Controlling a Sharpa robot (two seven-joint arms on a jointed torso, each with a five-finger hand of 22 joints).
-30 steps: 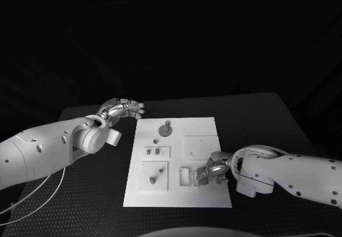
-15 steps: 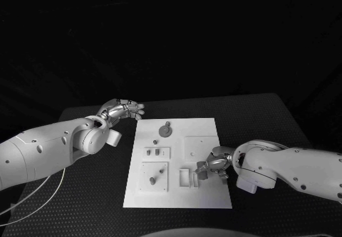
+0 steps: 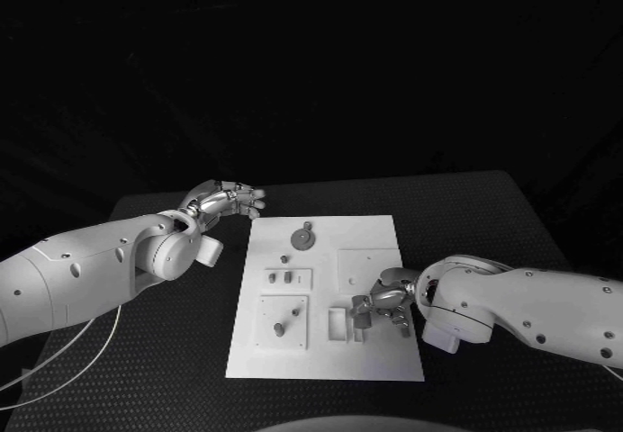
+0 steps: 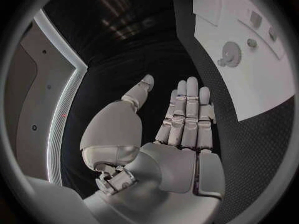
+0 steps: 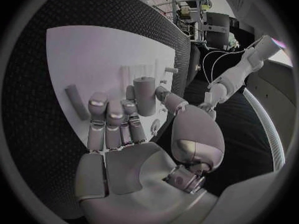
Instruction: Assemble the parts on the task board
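The task board, a flat white plate, lies mid-frame on the black textured tabletop. The right hand sits over its lower right, fingers curled against a short grey cylindrical part; whether they truly clamp it I cannot tell. The part looks small, rigid, light and smooth, so probably slippery; its round sides seem the best place to grip. The left hand, upper left beside the board, holds nothing, fingers straight and slightly apart.
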